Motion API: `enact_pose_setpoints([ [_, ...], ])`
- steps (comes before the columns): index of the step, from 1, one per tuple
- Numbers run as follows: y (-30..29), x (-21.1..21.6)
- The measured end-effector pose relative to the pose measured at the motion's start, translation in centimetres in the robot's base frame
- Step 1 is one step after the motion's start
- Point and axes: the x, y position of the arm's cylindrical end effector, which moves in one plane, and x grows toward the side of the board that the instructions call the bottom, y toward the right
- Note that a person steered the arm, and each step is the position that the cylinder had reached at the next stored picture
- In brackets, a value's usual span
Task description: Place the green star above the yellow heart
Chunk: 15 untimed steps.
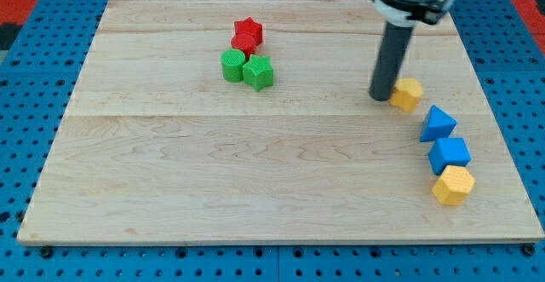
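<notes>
The green star lies on the wooden board at the upper middle, touching a green round block on its left. A yellow heart lies at the view's right. My tip stands just left of the yellow heart, touching or nearly touching it. The green star is far to the left of my tip.
A red star and a red block sit just above the green blocks. A blue triangle, a blue cube and a yellow hexagon stand in a column at the right edge.
</notes>
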Motion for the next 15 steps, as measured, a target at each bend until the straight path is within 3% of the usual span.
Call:
enact_pose_setpoints([
  [1, 2.2, 0.0],
  [2, -1.8, 0.1],
  [4, -25.3, 0.7],
  [5, -29.1, -3.3],
  [7, -9.6, -3.8],
  [8, -6.3, -4.1],
  [9, -9.8, -4.2],
  [10, -9.4, -6.4],
  [12, 2.1, -4.5],
  [13, 3.2, -4.5],
  [15, -14.7, 1.5],
])
